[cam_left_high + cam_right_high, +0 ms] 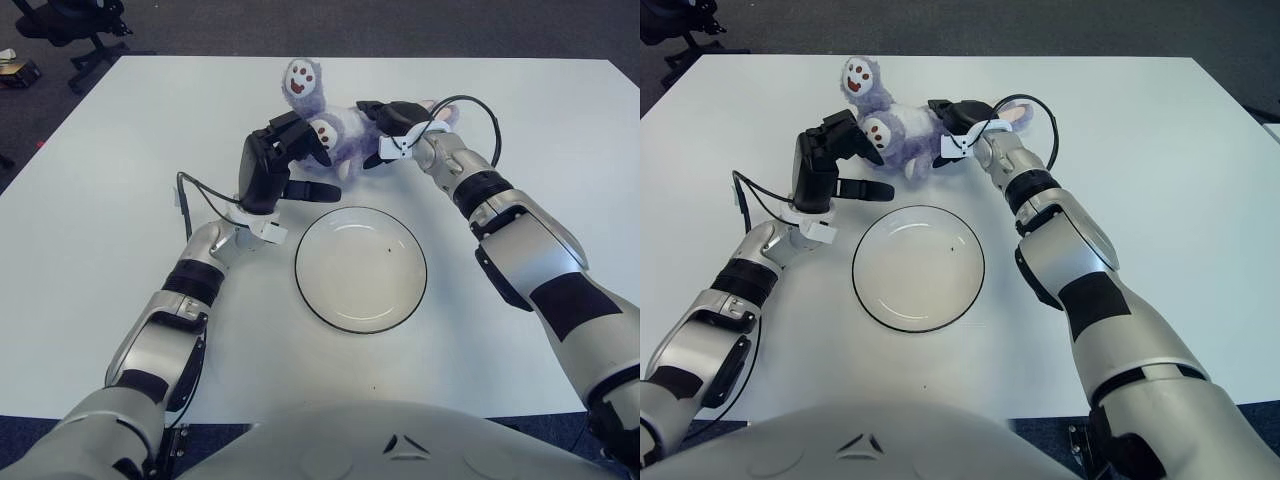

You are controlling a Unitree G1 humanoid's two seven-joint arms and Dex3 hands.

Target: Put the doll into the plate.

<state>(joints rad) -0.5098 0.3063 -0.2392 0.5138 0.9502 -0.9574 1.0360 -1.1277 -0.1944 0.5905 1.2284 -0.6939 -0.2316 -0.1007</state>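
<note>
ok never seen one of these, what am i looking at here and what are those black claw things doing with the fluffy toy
You are looking down through a humanoid robot's own two eyes, a stereo camera on its head, so both pictures show one scene from slightly different spots. The silver and black limbs are its arms, and the grey curve at the bottom is its chest. The black claws are three-finger hands. The left hand and the right hand press against a purple plush doll from opposite sides at the far part of a white table. The doll is still touching the table. Nearer the robot sits an empty white plate with a dark rim, where the doll is meant to go.
</note>
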